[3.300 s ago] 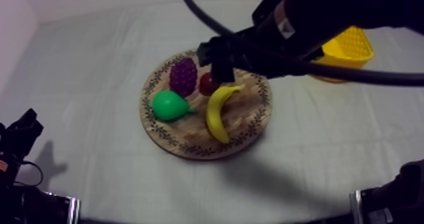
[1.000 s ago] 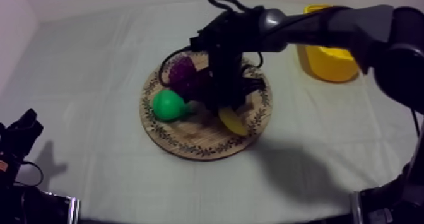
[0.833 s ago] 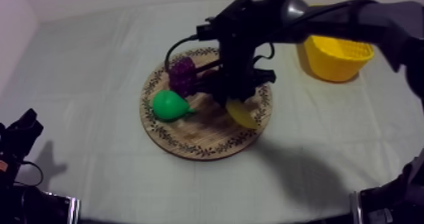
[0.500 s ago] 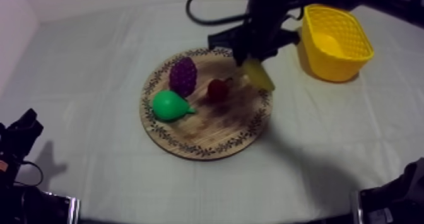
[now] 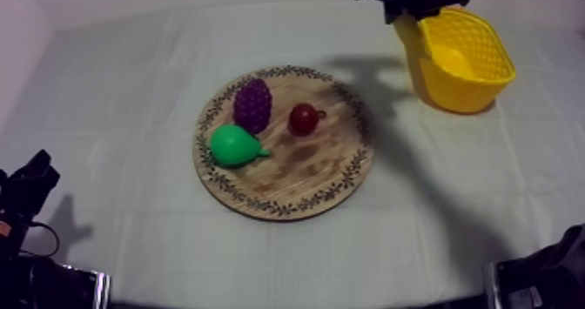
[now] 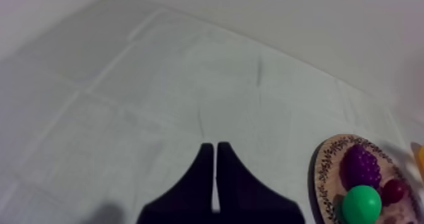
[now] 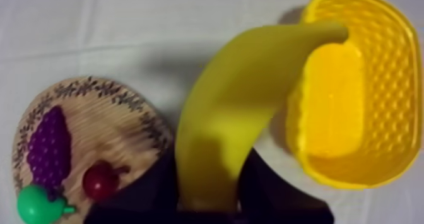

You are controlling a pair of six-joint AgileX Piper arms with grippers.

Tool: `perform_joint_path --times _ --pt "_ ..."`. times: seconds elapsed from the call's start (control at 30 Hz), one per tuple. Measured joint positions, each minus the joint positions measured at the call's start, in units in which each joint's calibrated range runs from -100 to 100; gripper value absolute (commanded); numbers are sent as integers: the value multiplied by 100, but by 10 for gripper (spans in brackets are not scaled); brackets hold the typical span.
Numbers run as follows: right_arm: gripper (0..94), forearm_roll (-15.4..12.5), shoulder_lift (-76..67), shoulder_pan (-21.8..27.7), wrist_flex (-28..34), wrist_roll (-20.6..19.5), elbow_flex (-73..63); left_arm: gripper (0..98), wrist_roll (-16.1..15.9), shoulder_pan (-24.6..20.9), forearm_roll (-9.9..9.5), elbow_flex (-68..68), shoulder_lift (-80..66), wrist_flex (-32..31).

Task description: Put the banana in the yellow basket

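My right gripper [image 5: 409, 6] hangs high over the table's far right, shut on the yellow banana [image 5: 403, 31], just left of the yellow basket [image 5: 500, 62]. In the right wrist view the banana [image 7: 240, 113] rises from between the black fingers [image 7: 158, 195], and its tip reaches over the rim of the basket [image 7: 385, 31], which has nothing in it. The round wooden board [image 5: 305, 169] in mid-table carries purple grapes [image 5: 252, 105], a small red fruit [image 5: 303, 118] and a green pear [image 5: 233, 145]. My left gripper [image 6: 214, 176] is shut on nothing and rests low at the left [image 5: 30, 186].
The left wrist view has bare cloth ahead of the gripper and the board [image 6: 318, 170] with grapes [image 6: 361, 166], pear [image 6: 361, 204] and red fruit [image 6: 394, 190] off to one side. The right wrist view looks down on the board [image 7: 120, 132] beside the basket.
My right gripper closed on the banana on the board, lifted it and carried it back and right to the basket's left edge. The left arm stayed still.
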Motion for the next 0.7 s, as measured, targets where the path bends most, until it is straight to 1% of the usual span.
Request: perform_joint_path --times 0.33,0.53,0.7 --pt "201 261 151 852 -314 120 -300 1 0 0 0 0 0 0" --pt "200 283 204 1370 -514 194 -100 1 0 0 0 0 0 0" --pt "208 267 384 1667 -663 226 164 1 0 0 0 0 0 0"
